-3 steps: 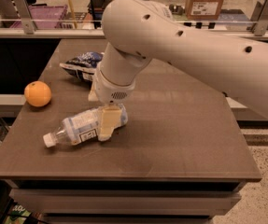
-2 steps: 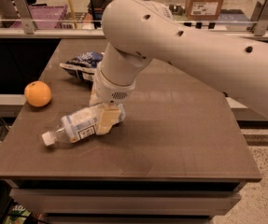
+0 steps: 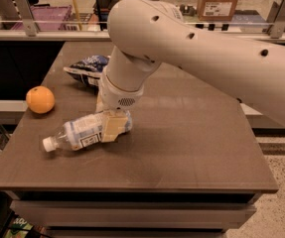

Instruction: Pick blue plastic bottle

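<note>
The blue plastic bottle [image 3: 85, 133] is clear, with a white cap [image 3: 47, 144] at its left end and a pale blue-and-white label. It lies on its side at the front left of the dark table [image 3: 191, 152]. My gripper [image 3: 113, 125] comes down from the big white arm [image 3: 191, 48] and is shut across the bottle's right end. One tan finger [image 3: 111, 129] shows in front of the bottle; the other is hidden behind it. The bottle sits very low over the table, cap end pointing left and slightly down.
An orange [image 3: 40, 99] rests near the table's left edge. A crinkled dark-blue-and-white snack bag [image 3: 88, 68] lies behind the gripper. A railing, a purple crate [image 3: 37, 14] and cardboard boxes [image 3: 220, 3] stand beyond the far edge.
The bottle and the gripper's front finger have shifted slightly up and left together. The orange and the snack bag have not moved.
</note>
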{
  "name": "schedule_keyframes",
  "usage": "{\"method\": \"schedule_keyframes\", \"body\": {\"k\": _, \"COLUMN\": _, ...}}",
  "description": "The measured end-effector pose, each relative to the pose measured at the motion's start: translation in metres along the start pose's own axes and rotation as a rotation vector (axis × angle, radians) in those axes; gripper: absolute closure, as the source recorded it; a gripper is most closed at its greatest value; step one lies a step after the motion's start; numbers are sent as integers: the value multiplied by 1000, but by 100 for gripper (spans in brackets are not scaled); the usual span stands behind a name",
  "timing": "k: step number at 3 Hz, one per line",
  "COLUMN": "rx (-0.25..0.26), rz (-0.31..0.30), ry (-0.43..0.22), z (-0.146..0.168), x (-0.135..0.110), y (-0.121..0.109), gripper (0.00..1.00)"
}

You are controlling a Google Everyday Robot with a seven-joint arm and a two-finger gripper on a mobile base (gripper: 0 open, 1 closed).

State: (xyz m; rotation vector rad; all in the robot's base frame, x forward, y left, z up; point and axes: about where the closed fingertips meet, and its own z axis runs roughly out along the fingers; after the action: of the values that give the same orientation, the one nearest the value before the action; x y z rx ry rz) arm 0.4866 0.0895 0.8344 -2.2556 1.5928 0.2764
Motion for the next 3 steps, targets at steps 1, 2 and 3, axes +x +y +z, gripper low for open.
{"method": "schedule_keyframes", "body": {"k": 1, "rx": -13, "rz": -24, "ry": -3, "z": -7, "x": -5, "y": -6, "gripper": 100}}
{"method": "schedule_keyframes", "body": {"k": 2, "rx": 4, "rz": -60, "ry": -27, "z": -28, "x": -3, "y": -14, "gripper": 100}}
{"method": "schedule_keyframes", "body": {"k": 3, "rx": 48, "rz": -93, "ry": -64, "z": -49, "x": 5, "y": -17, "gripper": 100}}
